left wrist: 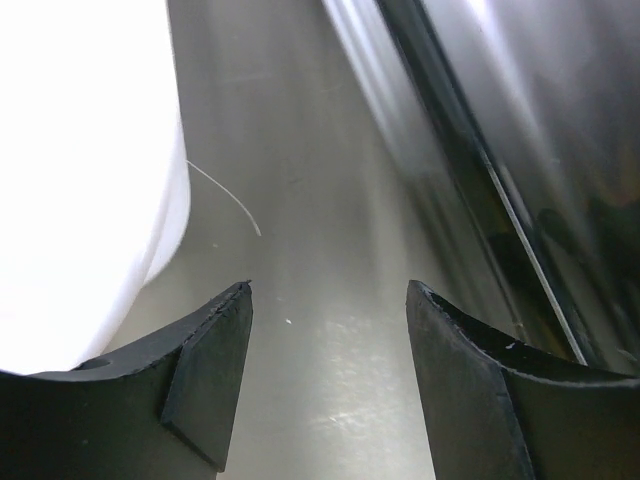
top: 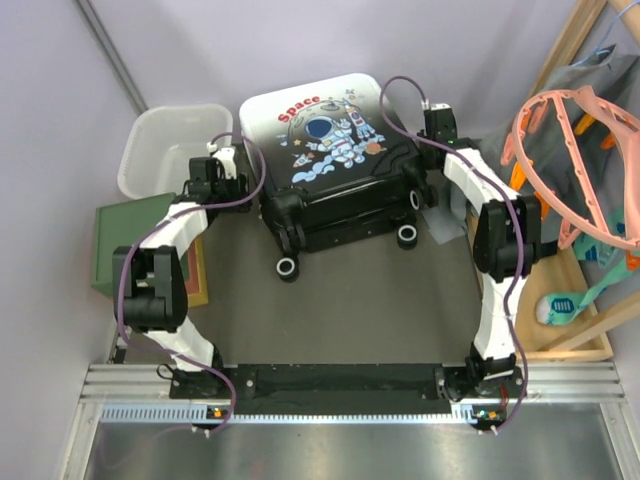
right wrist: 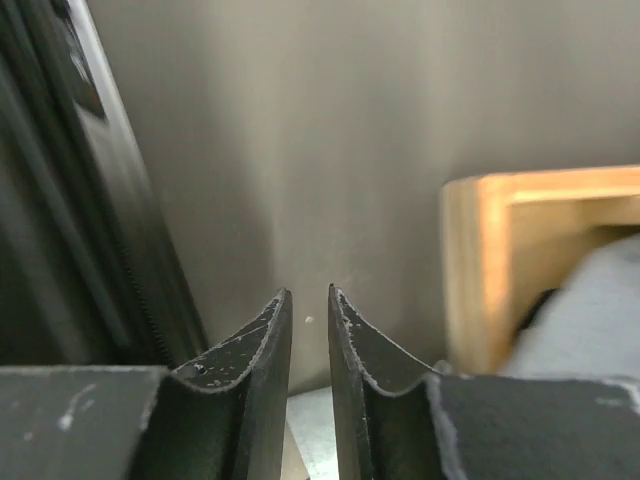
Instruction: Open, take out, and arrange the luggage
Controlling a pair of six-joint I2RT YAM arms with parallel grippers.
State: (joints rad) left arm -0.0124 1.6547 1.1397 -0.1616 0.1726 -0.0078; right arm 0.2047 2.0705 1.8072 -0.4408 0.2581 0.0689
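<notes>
The luggage point(top: 325, 150) lies flat and closed at the back middle of the bench point(top: 370, 300). Its astronaut print and the red "Space" face up. Its black wheels point(top: 287, 268) point towards the arm bases. The shell runs from white at the far end to glossy black at the near end. The left tool point(top: 213, 162) hangs low in the gap between the luggage's left side and a white plastic bin point(top: 150, 150). In the left wrist view this tool point(left wrist: 330, 290) stands wide open. Only bare bench shows between its fingers point(left wrist: 215, 370), with the bin's white wall point(left wrist: 80, 150) on one side and the dark, shiny shell point(left wrist: 540, 150) on the other. Neither finger touches either of them, as far as the view shows. The right tool point(top: 437, 120) sits by the luggage's right side, towards the near end. In the right wrist view it point(right wrist: 308, 295) is open only a crack, a thin slit with nothing in it. The black flank of the luggage point(right wrist: 60, 200) is just to its left. To its right is the corner of a wooden tray point(right wrist: 480, 250) holding grey cloth point(right wrist: 590, 300). From above, pink hangers point(top: 580, 150) lie over that tray point(top: 575, 345). A green-topped box point(top: 125, 235) sits at the left, near the left arm's elbow.
</notes>
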